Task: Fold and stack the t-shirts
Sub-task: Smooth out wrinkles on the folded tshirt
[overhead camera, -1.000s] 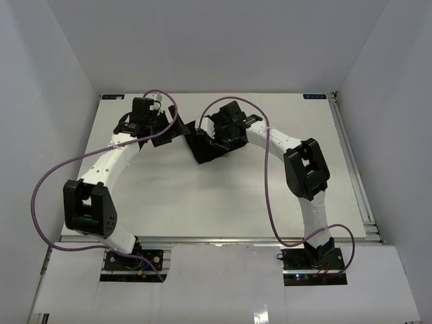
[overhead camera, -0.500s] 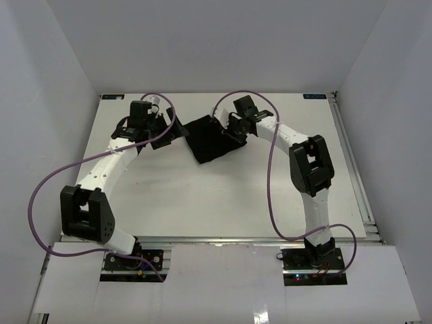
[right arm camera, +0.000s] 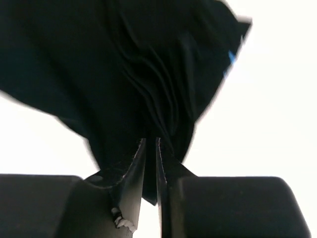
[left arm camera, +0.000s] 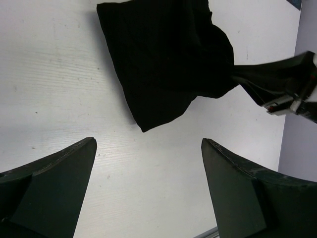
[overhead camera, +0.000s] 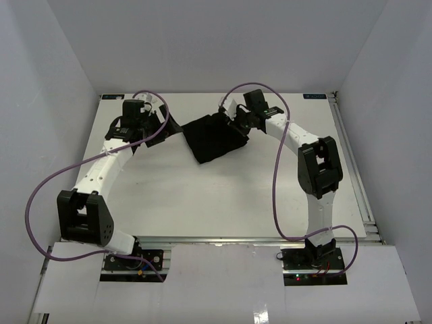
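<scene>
A black t-shirt (overhead camera: 211, 139) lies folded into a small bundle at the back middle of the white table (overhead camera: 202, 196). My right gripper (overhead camera: 237, 126) is at its right edge, shut on a bunched fold of the t-shirt (right arm camera: 124, 64), and a speck of blue shows on the cloth. In the right wrist view the right gripper (right arm camera: 150, 140) has dark fabric pinched between its narrow jaws. My left gripper (overhead camera: 160, 129) hovers left of the bundle, wide open and holding nothing. Seen from the left wrist, the t-shirt (left arm camera: 163, 54) lies beyond the left gripper (left arm camera: 148, 141), apart from it.
White walls enclose the table on the left, back and right. A metal rail (overhead camera: 351, 162) runs along the right edge. Purple cables (overhead camera: 273, 189) loop off both arms. The right arm's black gripper body (left arm camera: 282, 84) shows in the left wrist view.
The right gripper has moved right and toward the back with the cloth's edge, and the bundle now lies flatter. The left arm has barely moved, staying to the left of the t-shirt.
</scene>
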